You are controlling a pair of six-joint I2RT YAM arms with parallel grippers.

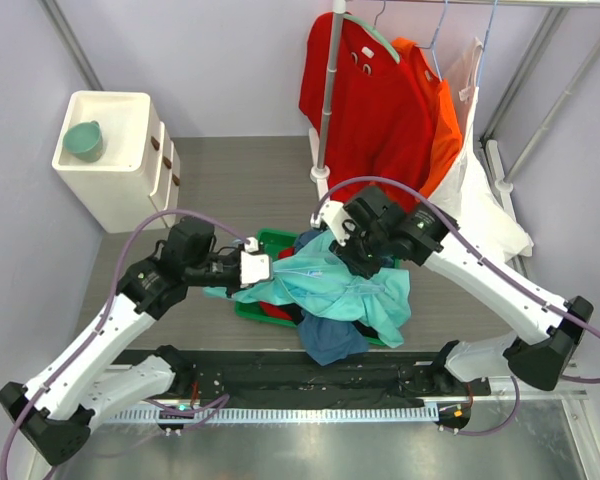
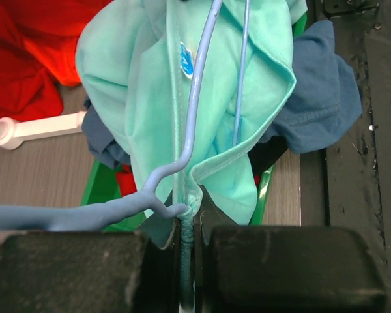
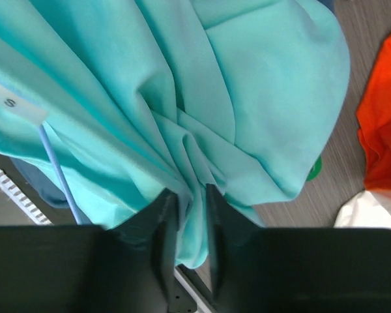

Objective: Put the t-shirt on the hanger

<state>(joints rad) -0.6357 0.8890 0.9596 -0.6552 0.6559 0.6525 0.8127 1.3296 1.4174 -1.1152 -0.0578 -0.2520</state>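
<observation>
From above, the t-shirt (image 1: 345,290) hangs in a bunch between both arms. It is over the green crate (image 1: 268,241) near the middle of the table (image 1: 230,180), not lying flat. A dark blue garment (image 1: 332,340) spills from the crate toward the near edge. Your left gripper (image 1: 264,268) meets the t-shirt's left end and your right gripper (image 1: 342,250) its top right part. The red shirt (image 1: 365,100) and the orange shirt (image 1: 437,120) on the rack at the far edge are not part of the task.

In the left wrist view, the left gripper (image 2: 188,236) is clenched at the neck of the hanger (image 2: 195,111), where the hook bends away to the left. The two thin wires already run up inside the turquoise cloth (image 2: 260,78), beside the neck label (image 2: 186,59). A fold of the cloth seems pinched there too, but I cannot tell for sure.

In the right wrist view, the right gripper (image 3: 190,210) grasps a gathered bunch of the t-shirt (image 3: 267,98). The pleats all run into the narrow gap between its fingers (image 3: 161,225). The hanger wire (image 3: 60,175) shows at the left, under the white tag (image 3: 13,104).

I judge you are at the threading step: the hanger is partly inside, but the shoulders are not yet seated. Next, keep the hanger steady with the left arm. Then draw the cloth with the right arm over the far end of the wire, slowly, so the collar does not slip off.
</observation>
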